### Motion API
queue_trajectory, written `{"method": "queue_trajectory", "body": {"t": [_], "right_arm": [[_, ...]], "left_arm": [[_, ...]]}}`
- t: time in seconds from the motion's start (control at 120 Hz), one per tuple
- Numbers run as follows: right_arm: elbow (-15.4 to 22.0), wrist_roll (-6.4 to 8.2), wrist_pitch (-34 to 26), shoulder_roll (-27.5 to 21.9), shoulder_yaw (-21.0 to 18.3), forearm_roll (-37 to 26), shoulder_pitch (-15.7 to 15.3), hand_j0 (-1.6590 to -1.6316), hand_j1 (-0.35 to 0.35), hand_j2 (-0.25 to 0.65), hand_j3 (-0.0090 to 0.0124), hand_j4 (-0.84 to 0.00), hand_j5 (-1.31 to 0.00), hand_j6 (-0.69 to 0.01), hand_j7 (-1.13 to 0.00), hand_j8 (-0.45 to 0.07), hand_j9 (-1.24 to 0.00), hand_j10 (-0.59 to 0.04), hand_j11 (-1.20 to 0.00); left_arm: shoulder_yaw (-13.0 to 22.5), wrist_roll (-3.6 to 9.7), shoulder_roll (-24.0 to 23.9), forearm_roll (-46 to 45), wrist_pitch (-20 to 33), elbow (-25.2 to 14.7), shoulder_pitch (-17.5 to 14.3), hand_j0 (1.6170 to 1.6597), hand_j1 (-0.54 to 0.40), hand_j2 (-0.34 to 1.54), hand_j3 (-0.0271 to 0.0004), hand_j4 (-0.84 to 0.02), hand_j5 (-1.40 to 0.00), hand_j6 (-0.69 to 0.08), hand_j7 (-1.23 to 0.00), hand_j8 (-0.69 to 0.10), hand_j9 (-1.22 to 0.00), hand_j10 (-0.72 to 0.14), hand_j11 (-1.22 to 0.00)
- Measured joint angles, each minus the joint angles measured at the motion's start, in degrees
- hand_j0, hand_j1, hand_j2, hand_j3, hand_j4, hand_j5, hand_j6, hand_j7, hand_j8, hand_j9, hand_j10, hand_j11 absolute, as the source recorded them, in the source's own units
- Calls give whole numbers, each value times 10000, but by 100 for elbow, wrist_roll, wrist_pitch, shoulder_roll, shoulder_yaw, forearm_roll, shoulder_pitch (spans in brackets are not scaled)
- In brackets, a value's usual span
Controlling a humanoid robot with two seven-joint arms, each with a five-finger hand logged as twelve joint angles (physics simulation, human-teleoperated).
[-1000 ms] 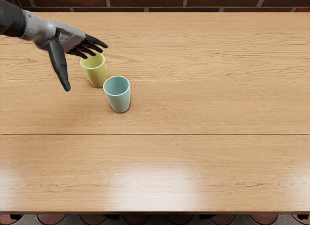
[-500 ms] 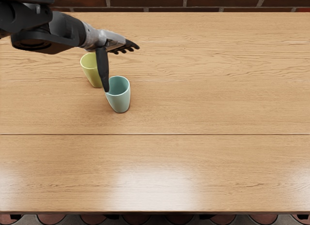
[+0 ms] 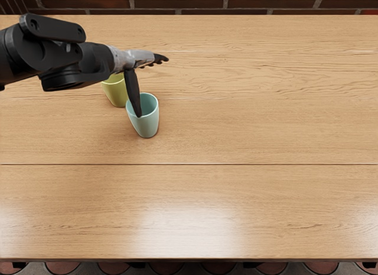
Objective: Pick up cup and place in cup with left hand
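Note:
My left hand [image 3: 149, 86] reaches in from the picture's left, above the two cups, with its fingers extended to the right and its thumb pointing down. It is open and holds nothing. The thumb tip overlaps the mouth of the light blue cup [image 3: 146, 122]; whether it dips inside or hangs above, I cannot tell. Behind that cup and to its left, the yellow-green cup [image 3: 117, 93] stands upright, its rim partly hidden by the wrist. Both cups are on the table, the blue one upright too.
The wooden table [image 3: 254, 133] spans the view, with its front edge near the bottom of the picture. A brick wall [image 3: 248, 3] runs behind the far edge. The left forearm covers the table's upper left part.
The left hand has moved right over the cups, then slightly toward the front, bringing its thumb to the blue cup's mouth. Both cups stand where they were.

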Motion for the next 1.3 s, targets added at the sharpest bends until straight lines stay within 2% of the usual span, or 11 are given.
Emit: {"method": "queue_trajectory", "body": {"t": [0.242,0.7,0.808,0.9,1.133,1.167,1.3], "right_arm": [[0,0,0,0,0,0,1,-16581,-3353,-24,0,-116,-149,-117,-149,-116,-149,-116,-149],[0,0,0,0,0,0,2,-16581,-3353,-24,0,-116,-149,-117,-149,-117,-149,-116,-149],[0,0,0,0,0,0,1,-16581,-3352,-24,0,-117,-150,-118,-150,-117,-150,-116,-150],[0,0,-1,0,0,0,1,-16581,-3352,-24,0,-117,-150,-117,-150,-117,-150,-116,-150],[0,0,0,0,0,0,2,-16581,-3353,-24,0,-116,-149,-117,-149,-117,-149,-116,-149],[0,0,0,0,0,0,2,-16581,-3353,-24,0,-116,-149,-117,-149,-116,-149,-116,-149],[0,0,0,0,0,0,3,-16581,-3353,-25,0,-115,-149,-116,-149,-117,-149,-117,-149]], "left_arm": [[49,0,0,-52,365,0,253,16581,3367,24,0,-111,-137,-114,-137,-113,-137,-109,-137],[207,9,-78,-78,420,-7,460,16581,2984,88,0,-430,-552,-433,-552,-431,-552,-428,-551],[204,140,-96,-88,425,-38,475,16581,2846,111,0,-545,-702,-548,-702,-547,-701,-543,-701],[206,197,-97,-92,427,-67,479,16581,2698,136,0,-668,-862,-671,-861,-670,-861,-666,-861],[200,231,-117,-90,426,-110,491,16581,1429,533,0,-1334,-1739,-1334,-1741,-1329,-1744,-1322,-1747],[197,234,-119,-98,423,-109,506,16583,781,728,0,-1606,-2034,-1605,-2037,-1598,-2041,-1588,-2045],[180,235,-113,-295,384,-100,512,16580,-137,695,1,-2840,-3509,-2827,-3521,-2806,-3536,-2777,-3551]]}}
